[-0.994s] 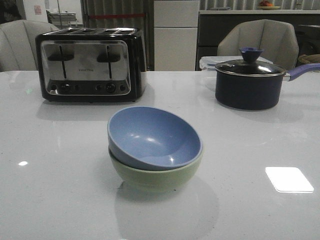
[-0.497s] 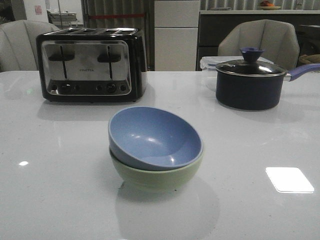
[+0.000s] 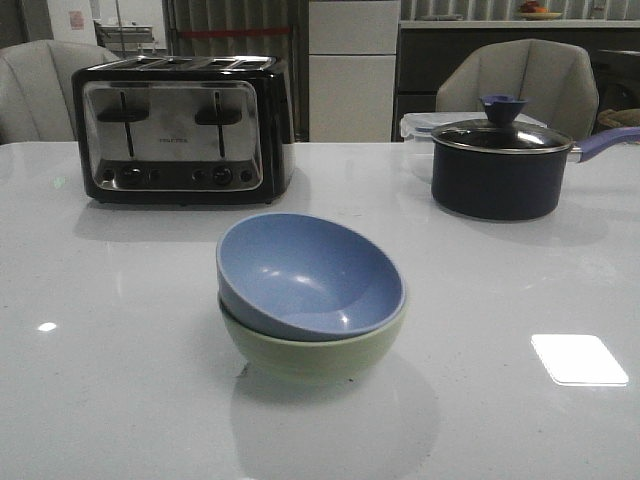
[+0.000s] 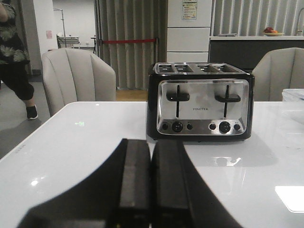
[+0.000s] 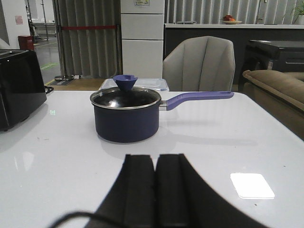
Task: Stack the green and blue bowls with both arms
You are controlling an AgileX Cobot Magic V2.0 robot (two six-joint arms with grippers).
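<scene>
The muted blue bowl sits tilted inside the pale green bowl in the middle of the white table, in the front view. Neither arm shows in the front view. My left gripper is shut and empty, well above the table and facing the toaster. My right gripper is shut and empty, facing the saucepan. Neither wrist view shows the bowls.
A black and chrome toaster stands at the back left, also in the left wrist view. A dark lidded saucepan with a purple handle stands at the back right, also in the right wrist view. Grey chairs stand behind the table.
</scene>
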